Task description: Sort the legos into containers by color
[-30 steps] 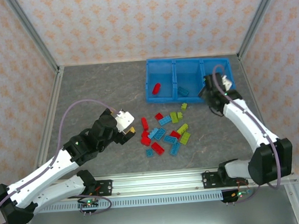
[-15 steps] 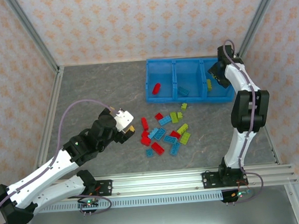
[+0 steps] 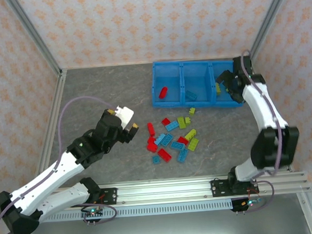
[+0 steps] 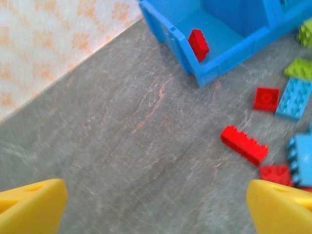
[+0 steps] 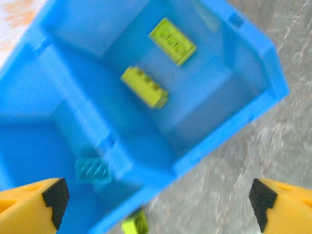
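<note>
Legos (image 3: 173, 140) mostly lie on the surface (image 3: 100, 88) just in front of the bin (image 3: 155, 87). Our right claw (image 5: 158, 200) hangs wide open and empty above its right compartment (image 5: 209, 92). The left claw (image 4: 156, 204), equally open and empty, hovers front-left of the bin. We should lower it squarely across the long red brick (image 4: 243, 144).

No text, label, brand or number can be read in any view. The bricks (image 3: 172, 126) and the bin (image 3: 197, 100) look unmarked, though the wrist views are too blurred to be sure.
</note>
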`<move>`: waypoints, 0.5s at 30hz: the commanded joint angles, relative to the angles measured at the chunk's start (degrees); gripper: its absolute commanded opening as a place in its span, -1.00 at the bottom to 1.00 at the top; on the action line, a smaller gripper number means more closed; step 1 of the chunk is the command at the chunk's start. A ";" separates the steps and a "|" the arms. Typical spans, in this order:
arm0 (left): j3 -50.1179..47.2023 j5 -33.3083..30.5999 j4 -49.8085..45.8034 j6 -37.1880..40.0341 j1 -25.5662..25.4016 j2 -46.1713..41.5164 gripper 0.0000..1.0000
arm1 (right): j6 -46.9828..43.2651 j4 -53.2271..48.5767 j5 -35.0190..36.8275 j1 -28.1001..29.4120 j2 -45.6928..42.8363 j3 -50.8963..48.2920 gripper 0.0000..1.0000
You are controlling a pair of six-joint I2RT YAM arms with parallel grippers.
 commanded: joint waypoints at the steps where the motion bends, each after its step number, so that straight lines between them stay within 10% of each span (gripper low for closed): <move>1: 7.34 1.77 -2.17 -17.91 0.63 5.45 0.77 | -3.92 0.23 -6.64 5.93 -10.45 -5.03 0.96; 15: 20.31 7.21 -6.39 -54.89 1.58 39.64 0.19 | -6.69 -15.37 -17.57 24.80 -16.91 -3.84 0.98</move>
